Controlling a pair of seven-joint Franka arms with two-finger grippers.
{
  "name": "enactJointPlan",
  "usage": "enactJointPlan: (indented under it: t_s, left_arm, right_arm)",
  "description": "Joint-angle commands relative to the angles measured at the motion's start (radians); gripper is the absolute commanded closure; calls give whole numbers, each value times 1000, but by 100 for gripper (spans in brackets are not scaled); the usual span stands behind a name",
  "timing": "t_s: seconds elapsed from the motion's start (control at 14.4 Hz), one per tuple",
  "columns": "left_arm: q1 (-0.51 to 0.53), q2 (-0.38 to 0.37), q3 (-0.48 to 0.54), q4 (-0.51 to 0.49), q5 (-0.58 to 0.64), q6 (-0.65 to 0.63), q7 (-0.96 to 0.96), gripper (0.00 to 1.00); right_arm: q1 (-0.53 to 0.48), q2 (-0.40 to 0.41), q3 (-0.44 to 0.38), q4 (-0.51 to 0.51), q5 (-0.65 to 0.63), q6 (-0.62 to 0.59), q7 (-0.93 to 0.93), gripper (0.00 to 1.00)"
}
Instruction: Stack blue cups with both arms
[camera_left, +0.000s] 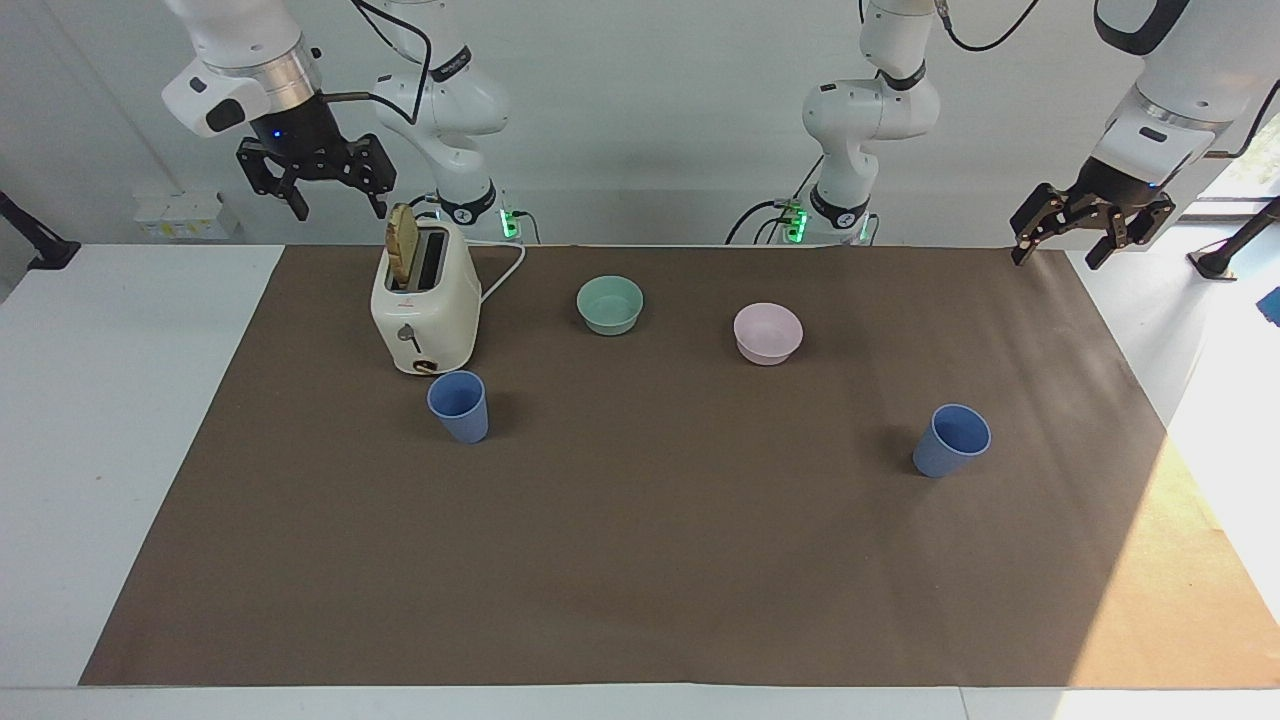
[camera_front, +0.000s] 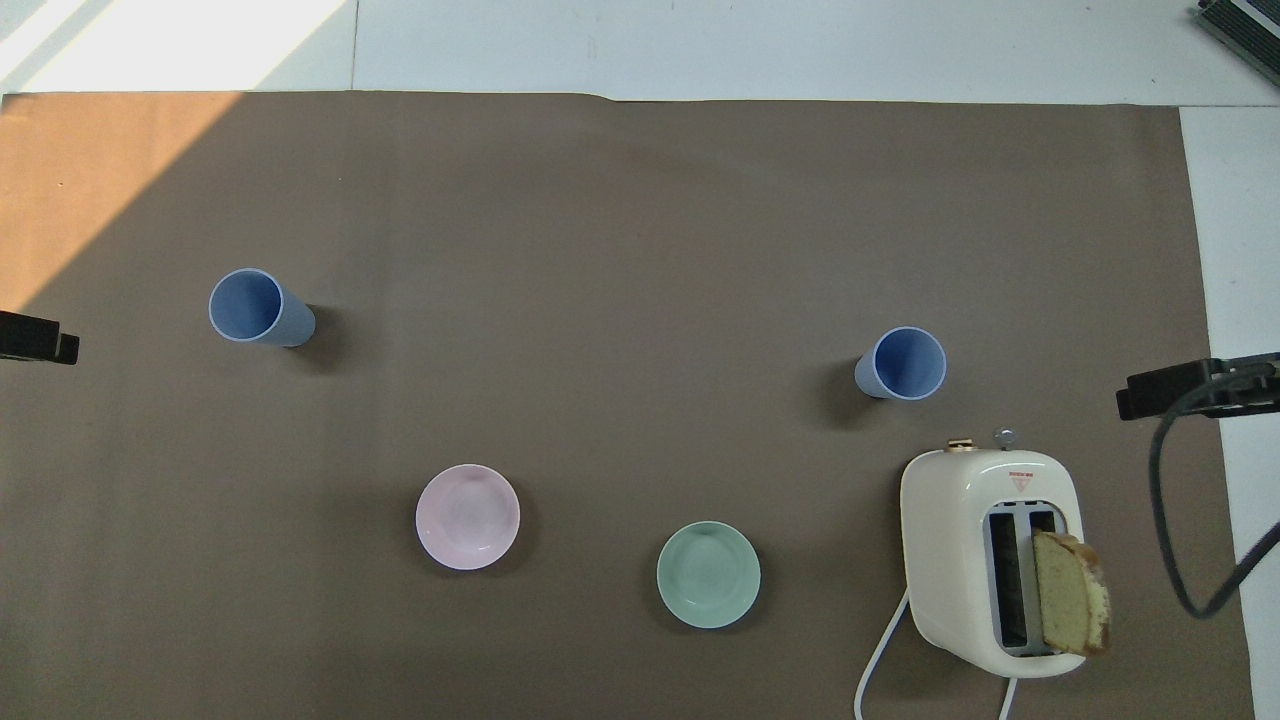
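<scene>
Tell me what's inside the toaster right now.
One slice of bread stands up out of one slot of the toaster. The other slot looks empty from above, though its bottom is hidden.

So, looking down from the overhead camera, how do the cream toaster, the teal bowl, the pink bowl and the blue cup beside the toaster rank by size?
1. Cream toaster, clearly largest.
2. Teal bowl and pink bowl: these look alike.
3. Blue plastic cup beside the toaster, smallest.
</scene>
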Motion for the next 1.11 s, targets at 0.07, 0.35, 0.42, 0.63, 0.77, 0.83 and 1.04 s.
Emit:
enactJointPlan:
  t_s: [0.07,0.35,0.42,0.63,0.77,0.83,1.04]
  left_arm:
    - [-4,19,2,41,25,-19,9,0]
    - [-4,45,2,76,25,-32,9,0]
    - [-4,48,2,76,25,-31,9,0]
    - [-7,46,1,76,25,-20,9,0]
    - [-7,42,1,70,24,-17,9,0]
    - [-7,39,-1,67,22,-17,9,0]
    - [-5,34,-1,62,22,-22,6,0]
  right_arm:
    - [3,-9,-8,-16,2,17,-25,0]
    - [1,-9,-8,-16,2,17,-25,0]
    - [3,-9,-8,-16,2,17,-25,0]
    - [3,-9,-8,-16,2,17,-25,0]
    - [3,-9,-8,-16,2,17,-25,0]
    - [3,-9,-8,-16,2,17,-25,0]
    - [1,-9,-8,-16,2,17,-25,0]
